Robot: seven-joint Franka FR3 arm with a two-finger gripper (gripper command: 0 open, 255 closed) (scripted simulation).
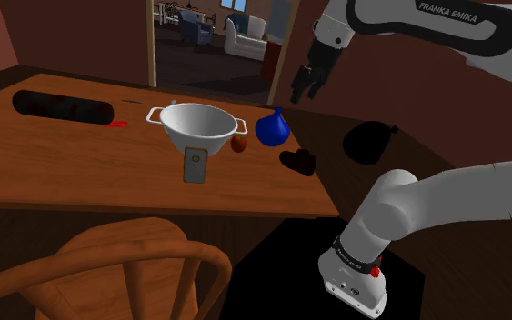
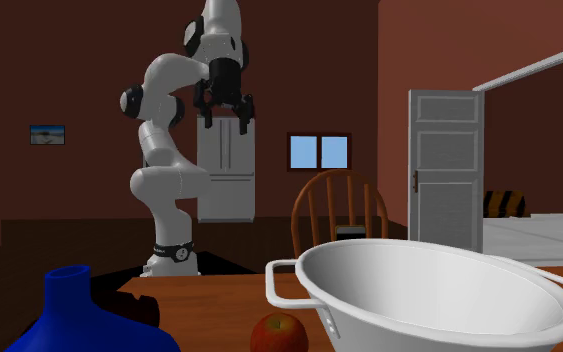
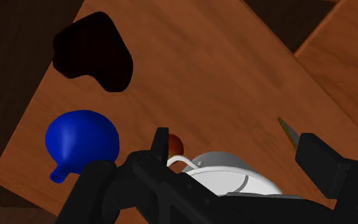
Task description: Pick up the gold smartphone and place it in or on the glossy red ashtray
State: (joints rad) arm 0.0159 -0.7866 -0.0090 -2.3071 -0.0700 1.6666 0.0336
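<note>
Shoulder view: task not started yet, imo. The gold smartphone (image 1: 195, 166) is on the wooden table (image 1: 81, 164), just at 6 o'clock of the white two-handled bowl (image 1: 197, 127). It's propped up rather than flat; can't tell if it touches the bowl. I take the ashtray (image 1: 299, 162) to be the dark heart-shaped thing at approx 4 o'clock of the blue vase (image 1: 272, 129), near the table edge. It reads almost black w/ only a hint of red, and nothing lies in it. Phone & ashtray are well apart, w/ a small red apple (image 1: 239, 144) and the vase between them.

Left to do: everything, i.e. reach, grasp, lift, carry over, set down.

The pincer (image 1: 301, 91) hangs high over the table's far side, abt 1 o'clock of the vase, touching nothing. Second exterior view shows the pincer (image 2: 226, 118) up in the air, jaws apart. Wrist view confirms: pincer (image 3: 234, 141) w/ fingers (image 3: 320, 162) spread wide and nothing between them. Below it I see the bowl's rim, apple, vase and ashtray (image 3: 95, 54). A thin gold sliver (image 3: 289, 130) close by one finger is prob. the phone seen edge-on.
</note>
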